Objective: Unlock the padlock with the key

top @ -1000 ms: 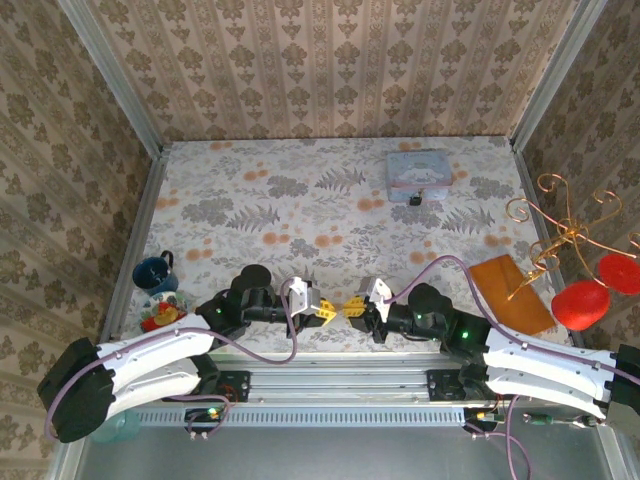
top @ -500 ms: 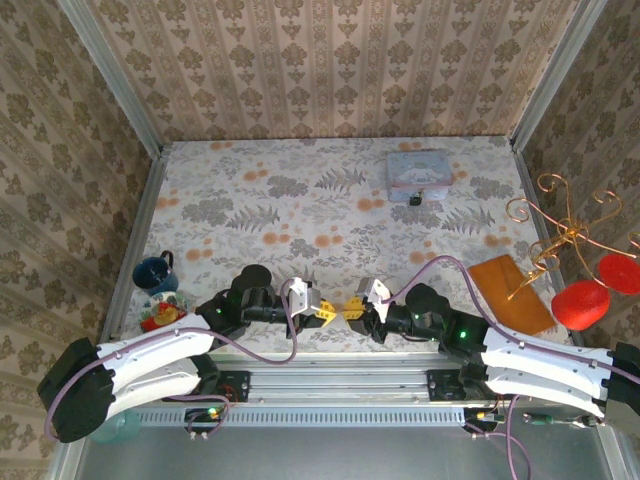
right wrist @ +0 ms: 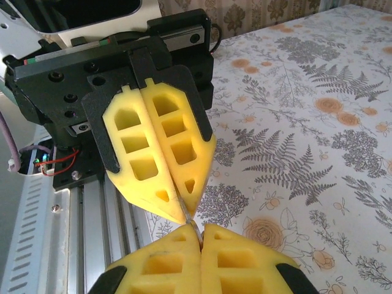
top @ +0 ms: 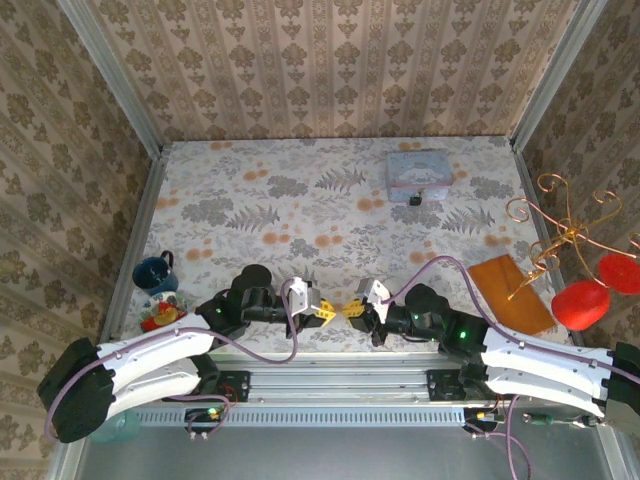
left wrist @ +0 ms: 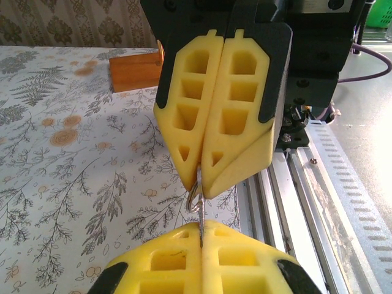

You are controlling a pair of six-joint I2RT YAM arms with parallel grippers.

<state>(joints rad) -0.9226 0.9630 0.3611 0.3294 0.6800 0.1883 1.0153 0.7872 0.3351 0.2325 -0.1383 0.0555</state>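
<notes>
Left gripper [left wrist: 201, 231] fingers were pressed together, pinching one end of the key [left wrist: 196, 205], a thin metal sliver with a small loop. Right gripper [left wrist: 202, 184] faced it tip to tip, fingers likewise clamped on the key's other end. Both sat over the tabletop's [top: 250, 180] near edge, about mid-width. Padlock [top: 416, 199] lay well apart near the far edge, right of centre, just beside the tin's [top: 418, 170] near side. Tin lid print was too small to read. Board [top: 505, 285] sat by the right edge, mug [top: 152, 272] by the left.
</notes>
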